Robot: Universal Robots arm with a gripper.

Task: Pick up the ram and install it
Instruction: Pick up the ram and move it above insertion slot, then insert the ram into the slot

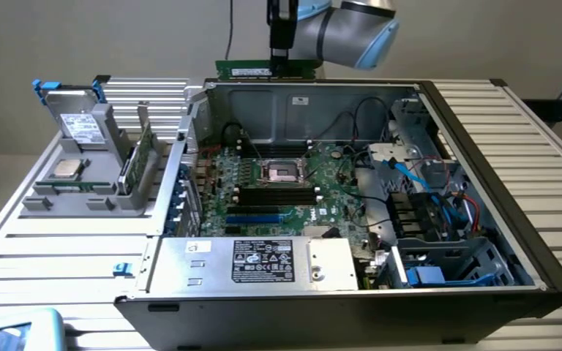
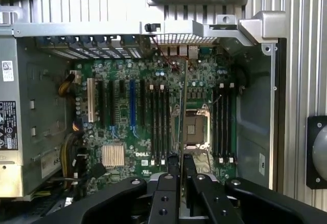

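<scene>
My gripper [image 1: 279, 60] hangs over the motherboard in the open computer case, shut on the ram [image 1: 266, 69]. The ram is a long green stick with a white label, held level by its top edge. In the wrist view the ram [image 2: 181, 111] shows edge-on as a thin line running out from between the black fingers [image 2: 171, 170], high over the green motherboard [image 2: 127, 132]. The black memory slots [image 1: 276, 194] lie beside the processor socket [image 1: 283, 172], well below the stick. In the wrist view, slots [image 2: 158, 121] sit on either side of the socket [image 2: 195, 129].
A grey fixture [image 1: 96, 186] to the exterior view's left of the case holds a silver processor chip [image 1: 66, 169], an upright green board [image 1: 140, 162] and a drive in a blue-tabbed bracket [image 1: 81, 126]. The power supply [image 1: 252, 265] fills the case's front left. Cables [image 1: 408, 183] and drive bays crowd the exterior view's right.
</scene>
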